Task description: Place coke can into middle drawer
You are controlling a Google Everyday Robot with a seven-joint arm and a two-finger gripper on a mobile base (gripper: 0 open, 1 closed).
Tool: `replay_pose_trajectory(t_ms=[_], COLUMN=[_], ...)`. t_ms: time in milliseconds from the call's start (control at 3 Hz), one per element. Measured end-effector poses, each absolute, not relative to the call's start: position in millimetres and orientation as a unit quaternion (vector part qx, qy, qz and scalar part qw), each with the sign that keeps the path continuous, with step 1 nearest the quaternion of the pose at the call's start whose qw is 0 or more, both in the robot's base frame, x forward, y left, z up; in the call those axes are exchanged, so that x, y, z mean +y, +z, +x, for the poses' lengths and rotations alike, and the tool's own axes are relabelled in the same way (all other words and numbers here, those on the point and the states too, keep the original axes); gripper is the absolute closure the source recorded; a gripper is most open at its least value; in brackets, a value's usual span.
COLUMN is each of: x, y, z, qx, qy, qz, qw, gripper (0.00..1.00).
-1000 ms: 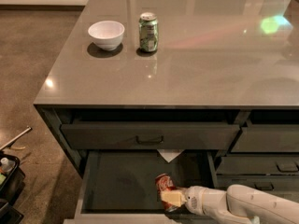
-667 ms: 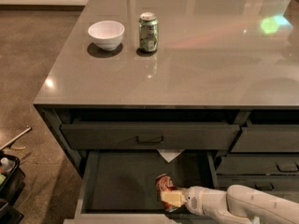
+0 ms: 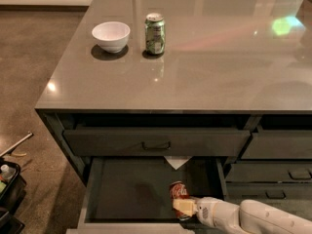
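Note:
The coke can [image 3: 178, 191], red with white lettering, is inside the open middle drawer [image 3: 131, 189], at its right front part. My gripper [image 3: 184, 206] reaches in from the lower right on a white arm and sits against the can's front side, with a pale finger [image 3: 184, 207] on it. The can's lower part is hidden behind the gripper. I cannot tell if the can rests on the drawer floor.
On the grey counter [image 3: 219, 57] stand a white bowl [image 3: 111, 35] and a green-and-silver can [image 3: 155, 33]. A closed drawer front with a bar handle [image 3: 156, 144] is above the open one. Narrower drawers [image 3: 273, 172] are at the right. Clutter [image 3: 7, 179] lies on the floor at the left.

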State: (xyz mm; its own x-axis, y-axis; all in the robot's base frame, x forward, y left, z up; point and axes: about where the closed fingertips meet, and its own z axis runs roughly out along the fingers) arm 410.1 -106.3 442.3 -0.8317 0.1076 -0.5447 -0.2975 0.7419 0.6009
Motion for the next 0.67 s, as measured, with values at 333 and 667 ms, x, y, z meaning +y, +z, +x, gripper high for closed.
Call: replay_pose_trajectory(t_ms=[333,667], x=[-108.1,-108.1], y=[441.0,441.0], z=[410.9,410.9], qx=[0.890,0.890], qy=[0.351,0.351], qz=[-0.052,-0.052], qw=[0.286,0.286], gripper=[0.11,0.00])
